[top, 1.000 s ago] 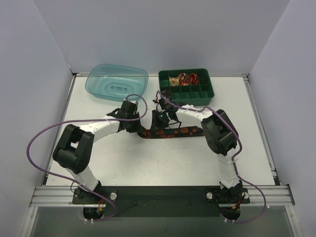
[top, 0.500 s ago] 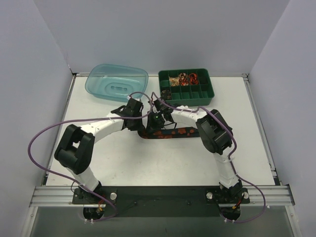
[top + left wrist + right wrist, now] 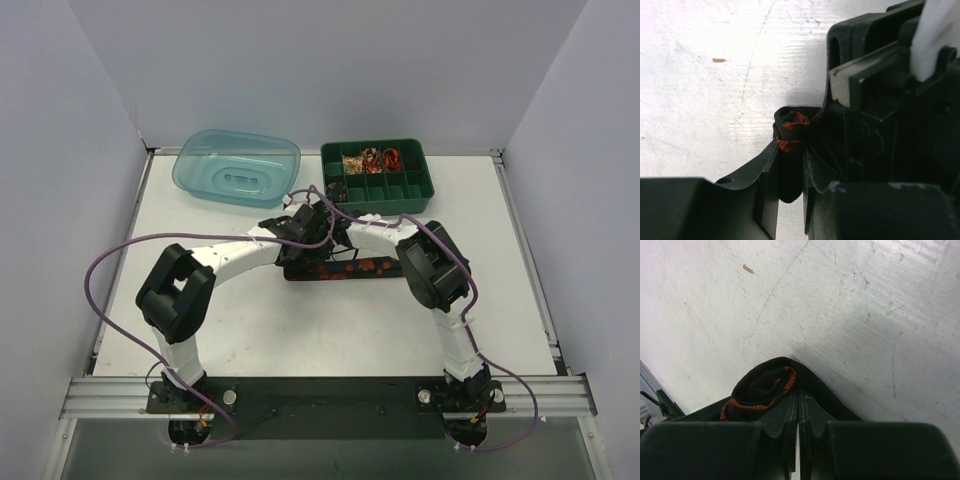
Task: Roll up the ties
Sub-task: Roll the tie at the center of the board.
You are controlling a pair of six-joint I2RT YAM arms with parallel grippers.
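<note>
One tub point(image 3: 200, 150), one tray point(image 3: 395, 195) behind tie point(image 3: 365, 266)

Bare table point(image 3: 300, 320) nearside (organizer tray point(image 3: 405, 190) behind)

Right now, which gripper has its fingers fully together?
The right gripper: its fingers meet with no gap. The left gripper has its fingers apart, clamping the rolled end of the tie between them.
</note>
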